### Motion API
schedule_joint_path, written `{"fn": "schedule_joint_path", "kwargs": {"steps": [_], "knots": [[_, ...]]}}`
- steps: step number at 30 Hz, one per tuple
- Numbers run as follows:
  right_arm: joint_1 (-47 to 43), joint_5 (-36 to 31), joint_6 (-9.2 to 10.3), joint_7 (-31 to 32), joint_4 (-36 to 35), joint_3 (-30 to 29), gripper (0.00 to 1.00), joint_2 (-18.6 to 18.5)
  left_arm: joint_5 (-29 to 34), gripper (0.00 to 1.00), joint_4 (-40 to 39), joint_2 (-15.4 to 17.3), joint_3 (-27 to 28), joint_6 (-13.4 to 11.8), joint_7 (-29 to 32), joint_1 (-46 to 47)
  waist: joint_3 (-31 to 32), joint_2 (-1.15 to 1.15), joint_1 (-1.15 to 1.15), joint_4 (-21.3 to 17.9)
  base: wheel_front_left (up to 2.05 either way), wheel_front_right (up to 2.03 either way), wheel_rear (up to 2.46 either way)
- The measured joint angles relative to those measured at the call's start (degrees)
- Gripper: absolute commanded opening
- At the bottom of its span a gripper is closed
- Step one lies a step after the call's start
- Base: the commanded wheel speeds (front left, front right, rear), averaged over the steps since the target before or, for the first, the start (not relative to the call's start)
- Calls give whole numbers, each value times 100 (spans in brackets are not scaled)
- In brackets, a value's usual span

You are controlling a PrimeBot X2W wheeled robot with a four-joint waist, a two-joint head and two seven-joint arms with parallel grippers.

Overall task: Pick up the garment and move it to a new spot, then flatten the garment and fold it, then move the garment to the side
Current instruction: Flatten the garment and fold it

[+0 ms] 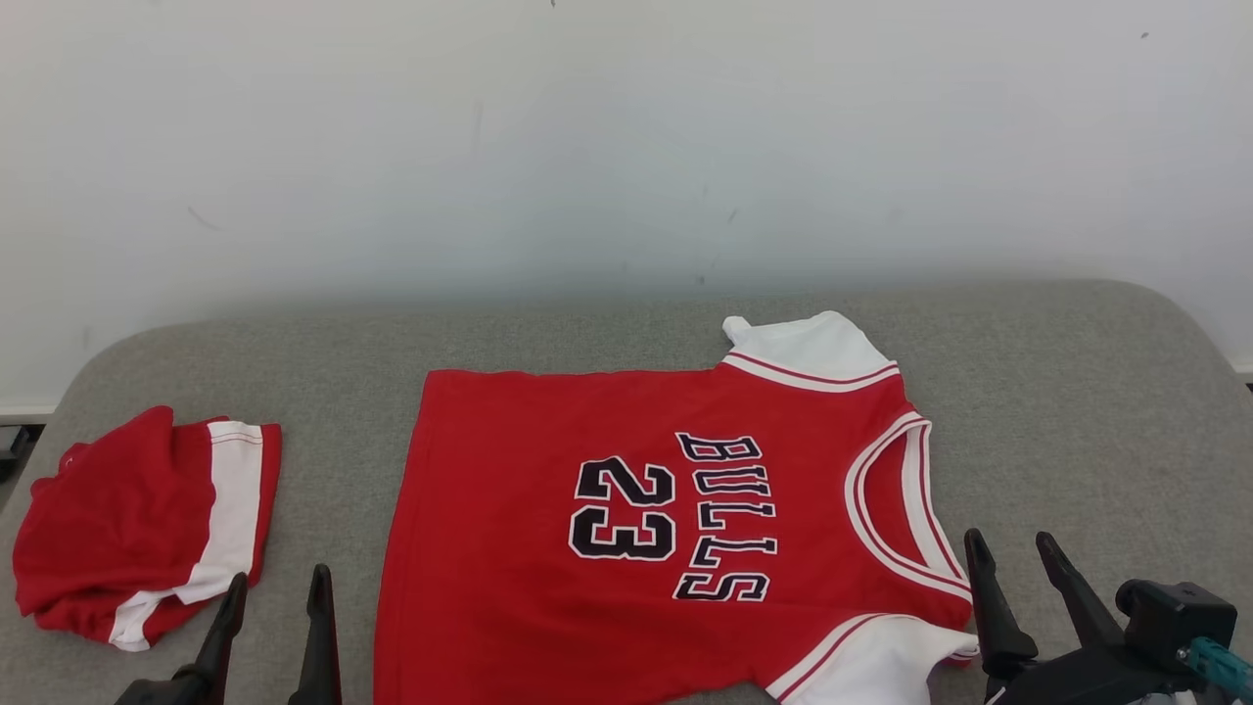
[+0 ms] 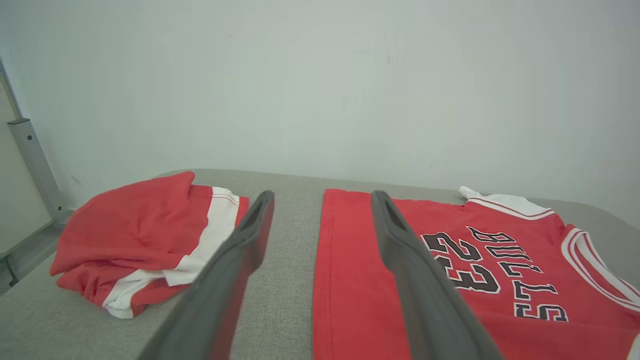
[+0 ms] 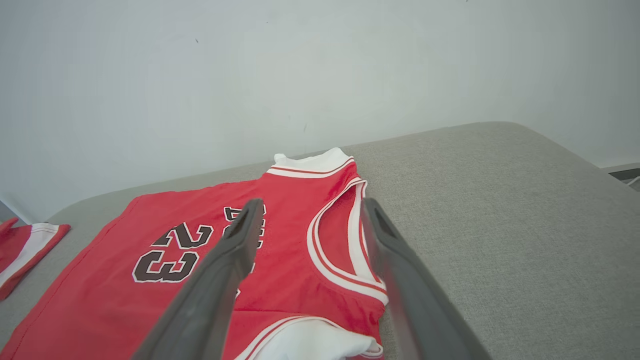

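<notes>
In the head view the red jersey (image 1: 666, 519) lies spread print-up in the middle of the grey padded table (image 1: 1077, 392), hem to the left and collar to the right, one white sleeve at the far edge and one at the near right. It looks flattened and ready for folding. A second red-and-white garment (image 1: 137, 529) sits bunched at the near left, well apart from it, probably parked out of the way. The left gripper (image 1: 279, 580) stands at the near edge between the two garments, and the right gripper (image 1: 1008, 539) just beside the near sleeve. That would suit taking hem and shoulder for a fold. In the left wrist view that gripper's fingers (image 2: 240, 250) are spread wide and empty. One lines up over bare table, the other over the jersey's hem edge, and I cannot tell if it touches. A grey metal post (image 2: 35, 165) stands at the far left. In the right wrist view the right claw is likewise fully released, with nothing between its fingers. They frame the neckline from above, and the near sleeve lies just below them, apparently clear of both.
</notes>
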State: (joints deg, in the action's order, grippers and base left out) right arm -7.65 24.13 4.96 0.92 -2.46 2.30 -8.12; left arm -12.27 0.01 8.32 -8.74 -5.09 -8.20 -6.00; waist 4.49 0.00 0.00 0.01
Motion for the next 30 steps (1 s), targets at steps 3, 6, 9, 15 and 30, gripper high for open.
{"fn": "schedule_joint_path", "kwargs": {"steps": [3, 6, 9, 15, 30], "knots": [[-2, -49, 0, -45, 5, 8, 100, -8, 4, 100, -25, 105, -7, 13, 68, -94, 22, 0, 0, -14, 0, 0, 0], [-5, -48, 0, -97, 9, 4, 100, -13, -32, 100, -18, 164, 25, 29, 166, -213, 39, 0, 0, -32, 0, 0, 0], [-10, -48, 0, -102, 10, -7, 100, -15, -43, 100, -10, 183, 23, 63, 222, -292, 43, 0, 0, -48, 0, 0, 0], [-24, -48, 0, -152, 5, -14, 100, -15, -45, 100, -98, 174, -21, 59, 316, -313, 36, 0, 0, -53, 0, 0, 0], [-32, -49, 0, -225, 18, -11, 100, -14, -45, 100, -331, 160, -108, 57, 524, -342, 3, 0, 0, -25, 0, 0, 0]]}}
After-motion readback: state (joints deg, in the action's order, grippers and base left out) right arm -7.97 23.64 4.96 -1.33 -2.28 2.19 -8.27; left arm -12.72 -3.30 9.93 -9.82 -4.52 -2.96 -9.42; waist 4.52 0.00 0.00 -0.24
